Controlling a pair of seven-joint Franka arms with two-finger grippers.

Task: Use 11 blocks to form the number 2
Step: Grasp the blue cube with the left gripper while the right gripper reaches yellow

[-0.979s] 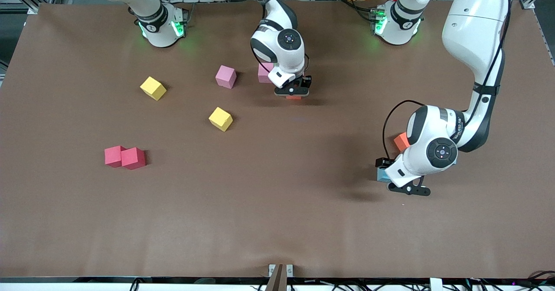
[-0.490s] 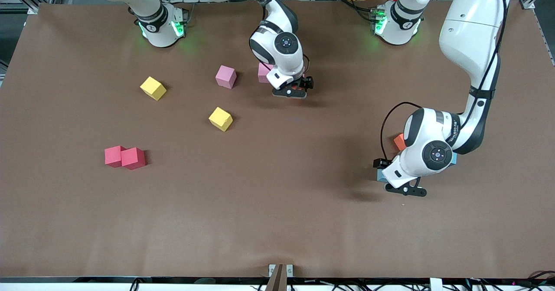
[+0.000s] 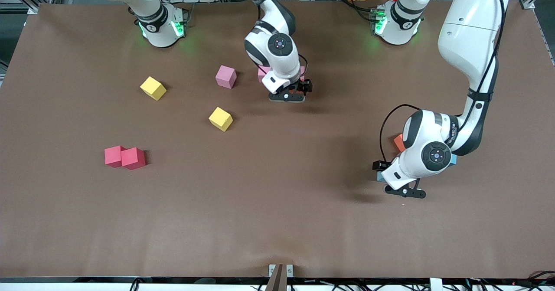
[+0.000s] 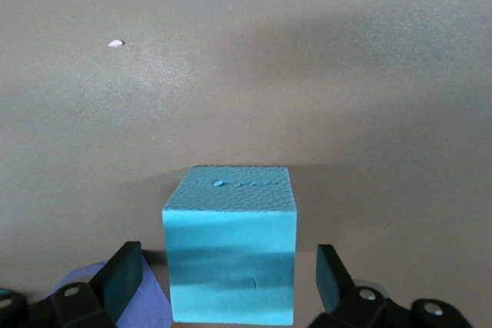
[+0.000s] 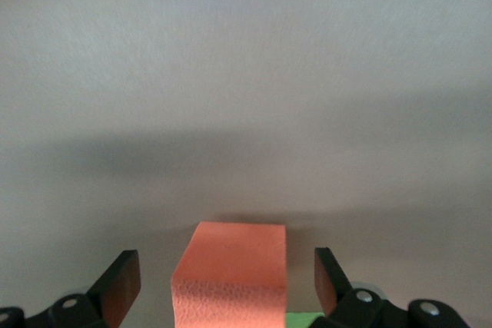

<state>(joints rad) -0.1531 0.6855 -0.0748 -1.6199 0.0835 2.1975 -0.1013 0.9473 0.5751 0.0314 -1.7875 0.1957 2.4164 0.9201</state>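
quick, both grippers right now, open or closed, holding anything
Left gripper: open, fingers astride the light blue block, not gripping.
Right gripper: open, fingers astride an orange block, not gripping.

Green block [image 5: 304, 319] — a sliver, cut off by right wrist view's edge.

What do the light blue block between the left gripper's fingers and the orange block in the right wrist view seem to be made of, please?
The light blue block looks like matte foam: its top is finely pebbled with small dents and there is no shine. The orange block shows the same grainy, dull surface and soft edges, so probably foam too. The brown table cover looks like matte paper or fabric; which one is unclear.
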